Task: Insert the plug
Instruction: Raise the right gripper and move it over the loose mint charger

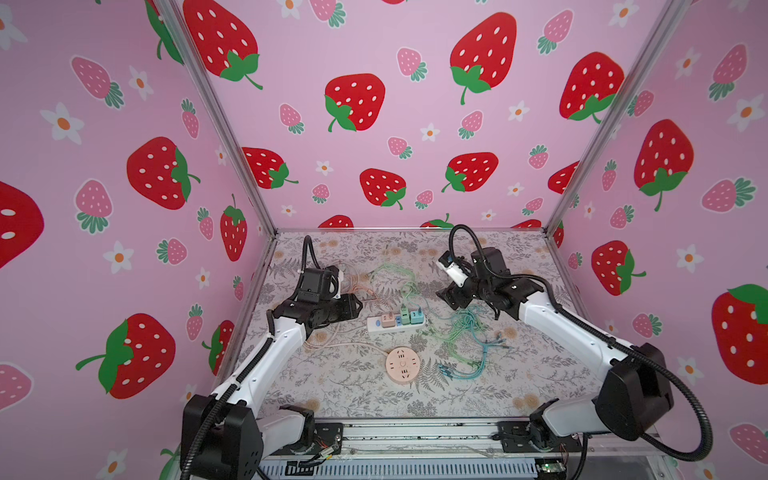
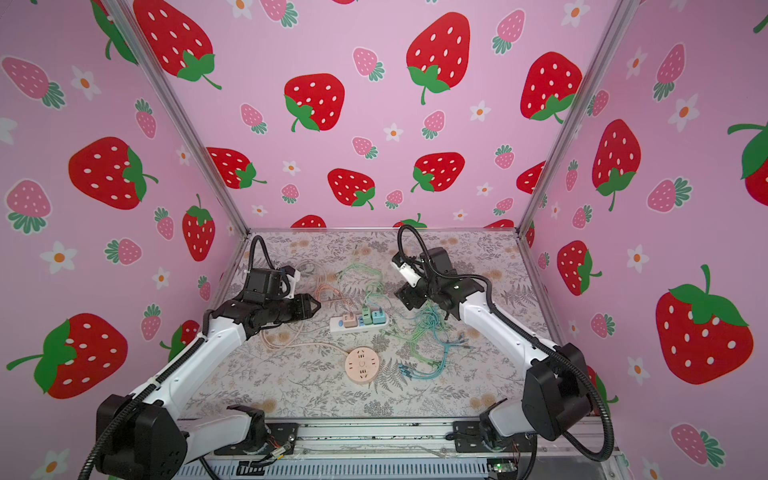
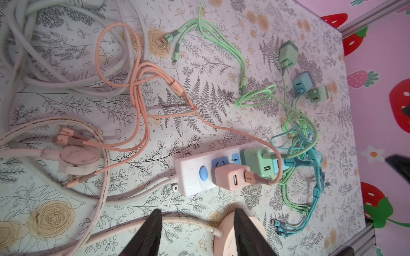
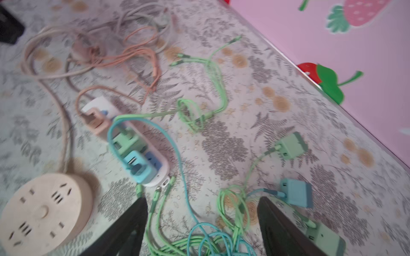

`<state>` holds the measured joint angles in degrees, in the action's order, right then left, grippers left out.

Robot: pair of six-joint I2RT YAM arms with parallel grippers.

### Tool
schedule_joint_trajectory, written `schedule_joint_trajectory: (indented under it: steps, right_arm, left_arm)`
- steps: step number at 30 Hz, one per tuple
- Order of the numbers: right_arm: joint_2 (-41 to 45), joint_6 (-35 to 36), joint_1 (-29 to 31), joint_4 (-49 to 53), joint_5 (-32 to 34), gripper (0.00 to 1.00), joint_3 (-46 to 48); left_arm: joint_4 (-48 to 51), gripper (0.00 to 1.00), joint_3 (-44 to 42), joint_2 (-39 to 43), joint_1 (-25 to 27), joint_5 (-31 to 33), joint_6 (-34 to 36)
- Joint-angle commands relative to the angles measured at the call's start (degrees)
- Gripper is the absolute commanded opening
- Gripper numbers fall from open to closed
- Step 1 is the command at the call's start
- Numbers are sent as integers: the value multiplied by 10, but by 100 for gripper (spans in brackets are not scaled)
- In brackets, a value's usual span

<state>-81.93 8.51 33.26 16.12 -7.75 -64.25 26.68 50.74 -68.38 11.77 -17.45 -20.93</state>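
Three charger plugs sit in the white power strip (image 1: 394,330) (image 3: 188,170) at the middle of the table: a pink plug (image 1: 388,320) (image 3: 230,177) next to the strip's blue button, a green plug (image 1: 405,316) (image 3: 257,161) beside it, and a blue plug (image 1: 416,317) (image 4: 139,166) toward the strip's right end. Any markings on the plugs or sockets are too small to read.

Left of the strip and clear of it, the left gripper (image 1: 359,305) (image 3: 197,213) points at the pink plug's end. Its jaws stand moderately apart with nothing between them.

Right of the strip and farther back, the right gripper (image 1: 446,297) (image 4: 203,199) hangs with its jaws wide and empty over a tangle of green and blue cables (image 4: 206,241). In the right wrist view three loose plugs lie near it: a green one (image 4: 292,145), a blue one (image 4: 297,192) just beside one finger, and another green one (image 4: 324,239) partly behind that finger.

Nearer than the strip lies a round pink socket hub (image 1: 402,365) (image 4: 44,210) with all its visible slots open. Pink cable (image 3: 137,93) loops on the table far and left of the strip.
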Motion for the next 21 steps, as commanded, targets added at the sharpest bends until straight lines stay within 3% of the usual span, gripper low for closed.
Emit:
schedule_joint_trajectory:
  steps: [1, 10, 21]
  right_arm:
    - [-13, -139, -30, -14, 91, 79, -4]
    - [-38, -291, -98, -41, 131, 75, 36]
    - [-113, -378, -130, -25, 200, 76, 19]
  left_arm:
    - [-22, 56, 2, 17, -3, -25, 7]
    - [-25, 59, -5, 57, -2, -30, 14]
    - [-12, 60, 0, 69, -2, -21, 20]
